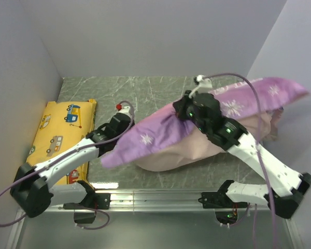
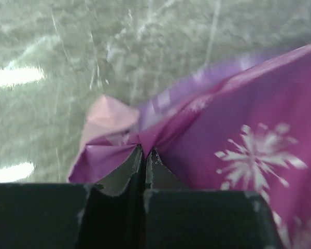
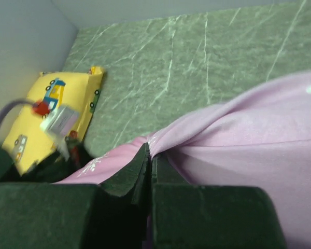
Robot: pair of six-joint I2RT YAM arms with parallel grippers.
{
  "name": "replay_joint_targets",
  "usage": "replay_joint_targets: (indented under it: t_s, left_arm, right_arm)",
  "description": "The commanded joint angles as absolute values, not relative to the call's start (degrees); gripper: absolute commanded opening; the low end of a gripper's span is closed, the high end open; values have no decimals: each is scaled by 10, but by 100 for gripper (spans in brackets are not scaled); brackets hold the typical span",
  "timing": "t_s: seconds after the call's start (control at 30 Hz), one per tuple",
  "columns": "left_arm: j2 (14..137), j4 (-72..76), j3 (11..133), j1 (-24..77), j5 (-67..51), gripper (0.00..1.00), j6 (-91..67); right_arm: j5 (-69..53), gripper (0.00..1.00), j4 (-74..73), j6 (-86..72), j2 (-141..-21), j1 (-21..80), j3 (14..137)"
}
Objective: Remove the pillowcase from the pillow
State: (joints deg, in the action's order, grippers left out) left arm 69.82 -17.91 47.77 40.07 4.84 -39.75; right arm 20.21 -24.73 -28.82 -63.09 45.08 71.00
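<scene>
The pillowcase is stretched in a long purple band from near left to far right across the green table, with a paler pink bulge sagging under it toward the near edge. Its far right end reaches the right wall, so there is little room on that side. The pillow cannot be made out under the fabric. On the left, a yellow cushion lies along the left wall, a strip of bare tabletop between it and the near left corner of the pillowcase. Beyond the fabric, the tabletop shows uncovered up to the far wall.

The left gripper has its jaws pressed together on a gathered fold at the near left corner of the pillowcase. Only the left wrist view shows that pinch, with a small pale pink flap turned out just beyond it.

The right gripper is likewise closed tight on a ridge of fabric near the middle of the band. The right wrist view alone shows the pinch itself and, past it, the cushion and the left arm's wrist low on the left. Only the top view gives the full span and both ends.
</scene>
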Motion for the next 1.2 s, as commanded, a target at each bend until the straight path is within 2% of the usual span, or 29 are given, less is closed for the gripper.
replay_joint_targets:
  t_s: [0.0, 0.13, 0.3, 0.33, 0.43, 0.5, 0.6, 0.77, 0.83, 0.93, 1.03, 1.07, 1.1, 1.13, 1.17]
  left_arm:
    - [608, -211, 496, 405, -8, 9, -393]
    - [556, -261, 523, 405, 27, 17, -394]
    - [542, -333, 592, 380, 94, 50, -375]
    - [542, -344, 631, 367, 120, 62, -361]
    - [542, -386, 719, 359, 195, 81, -340]
    - [545, -402, 755, 359, 200, 84, -335]
    - [559, -405, 767, 363, 141, 86, -337]
    - [579, -302, 608, 465, 130, 88, -413]
    - [592, -273, 564, 513, 141, 99, -441]
    - [611, -230, 542, 538, 149, 99, -457]
    - [657, -233, 538, 534, 187, 99, -466]
    - [664, -236, 538, 528, 197, 93, -468]
    - [668, -238, 533, 518, 201, 83, -472]
    - [670, -233, 527, 483, 185, 54, -471]
    - [667, -222, 518, 459, 166, 42, -469]
  right_arm:
    - [199, 0, -137, -283, -741, 432, 772]
    - [97, 0, -60, -338, -882, 368, 721]
    - [58, 0, -48, -367, -1042, 338, 751]
    - [49, 0, -61, -368, -1062, 337, 762]
    - [26, 0, -48, -383, -1102, 324, 771]
    - [2, 0, -47, -396, -1118, 312, 780]
    - [-21, 0, -51, -393, -1120, 309, 797]
    - [-25, 0, -75, -375, -1103, 309, 837]
    - [-25, 0, -97, -364, -1100, 309, 865]
    - [-24, 0, -127, -347, -1106, 311, 896]
    - [-31, 11, -134, -340, -1094, 310, 896]
    - [-32, 16, -133, -338, -1087, 310, 892]
    - [-31, 28, -133, -334, -1070, 310, 883]
    - [-22, 33, -135, -328, -1059, 311, 879]
    - [-17, 43, -139, -322, -1048, 311, 875]
